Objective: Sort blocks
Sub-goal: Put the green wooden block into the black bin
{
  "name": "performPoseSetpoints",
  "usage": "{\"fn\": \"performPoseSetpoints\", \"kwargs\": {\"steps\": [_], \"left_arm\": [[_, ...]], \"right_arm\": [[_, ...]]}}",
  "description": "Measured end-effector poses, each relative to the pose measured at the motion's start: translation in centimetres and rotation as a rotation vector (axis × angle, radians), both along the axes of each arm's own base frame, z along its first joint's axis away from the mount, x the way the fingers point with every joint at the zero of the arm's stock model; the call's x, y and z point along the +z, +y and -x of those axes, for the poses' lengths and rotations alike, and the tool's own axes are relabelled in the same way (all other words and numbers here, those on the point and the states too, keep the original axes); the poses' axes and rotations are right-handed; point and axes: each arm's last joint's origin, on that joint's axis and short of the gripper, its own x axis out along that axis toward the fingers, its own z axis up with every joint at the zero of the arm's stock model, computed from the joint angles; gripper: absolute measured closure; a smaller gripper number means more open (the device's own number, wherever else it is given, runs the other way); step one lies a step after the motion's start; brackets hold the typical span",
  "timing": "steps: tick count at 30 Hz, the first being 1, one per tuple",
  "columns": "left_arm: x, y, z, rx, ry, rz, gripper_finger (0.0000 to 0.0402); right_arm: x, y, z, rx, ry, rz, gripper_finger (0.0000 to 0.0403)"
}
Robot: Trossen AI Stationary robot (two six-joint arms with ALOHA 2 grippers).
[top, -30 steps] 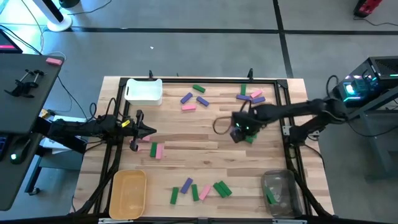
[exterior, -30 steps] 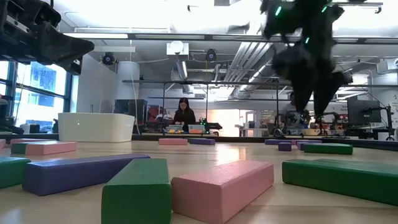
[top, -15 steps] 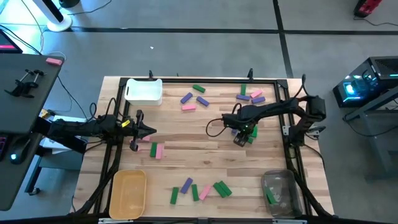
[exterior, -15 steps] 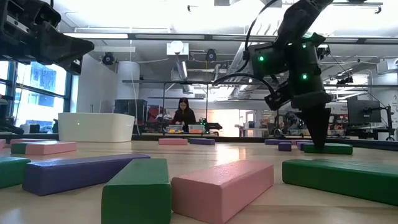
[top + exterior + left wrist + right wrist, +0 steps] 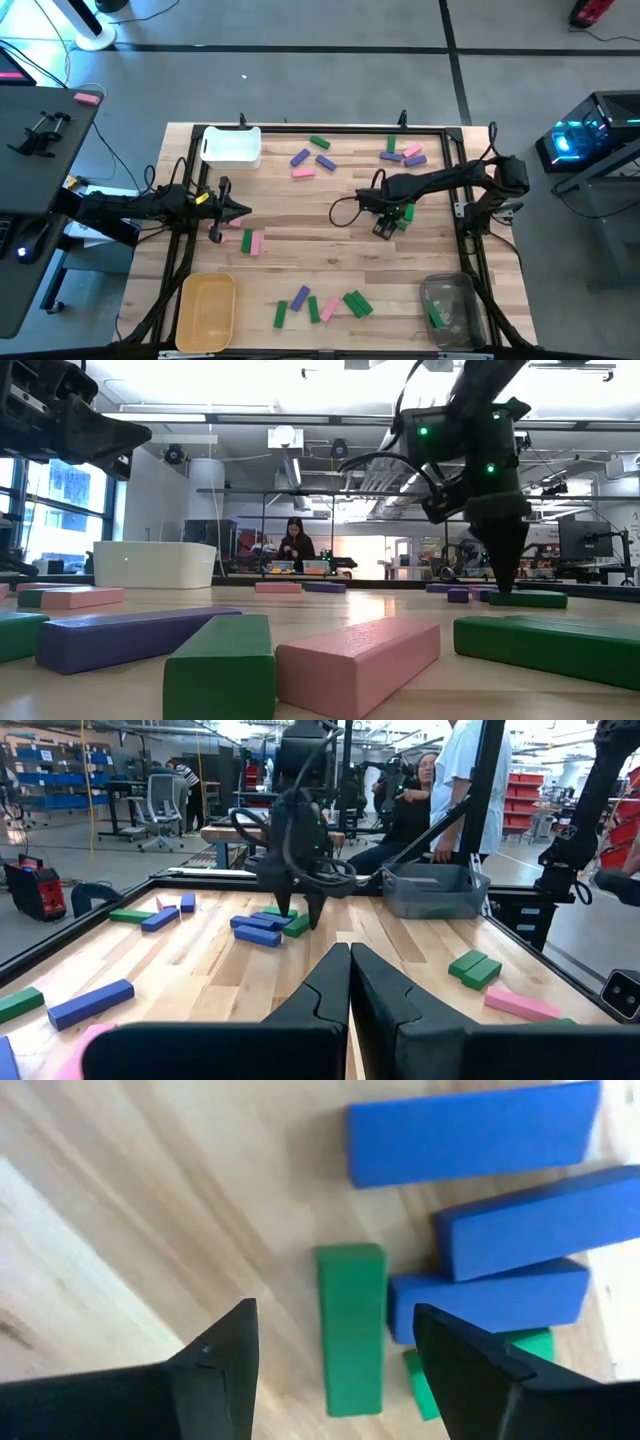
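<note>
My right gripper (image 5: 335, 1350) hangs with jaws spread over the small flat green wooden block (image 5: 350, 1328) lying on the table, touching a purple bar (image 5: 487, 1295), so I risk pinching both; my left gripper (image 5: 237, 211) waits, fingers pressed together.

Second green block (image 5: 527, 1348) beside purple block (image 5: 490, 1298), partly hidden behind right gripper's finger.

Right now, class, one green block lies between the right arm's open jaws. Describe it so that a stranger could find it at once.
Start at the wooden table and find the right gripper, lowered right of the table's middle with its jaws open. Beneath it sits a small cluster of purple and green blocks. The green block lies between the jaws, at the cluster's edge with a purple block's end against its side, its long side running along them.
</note>
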Motion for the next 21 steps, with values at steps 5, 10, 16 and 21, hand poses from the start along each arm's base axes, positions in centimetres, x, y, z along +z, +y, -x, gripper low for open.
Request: {"fn": "performPoseSetpoints", "kwargs": {"steps": [5, 10, 16, 21], "left_arm": [[0.0, 0.0, 0.0, 0.000, 0.000, 0.000, 0.0401], [0.0, 0.0, 0.0, 0.000, 0.001, 0.000, 0.0401], [0.0, 0.0, 0.0, 0.000, 0.000, 0.000, 0.0401], [0.0, 0.0, 0.0, 0.000, 0.001, 0.000, 0.0401]], "right_arm": [[-1.0, 0.5, 0.4, 0.001, 0.040, 0.000, 0.0194], [-1.7, 0.4, 0.5, -0.018, 0.066, 0.011, 0.0194], [-1.7, 1.0, 0.5, -0.053, 0.057, -0.001, 0.0194], [-1.9, 2.3, 0.4, -0.065, 0.043, -0.050, 0.0194]]}}
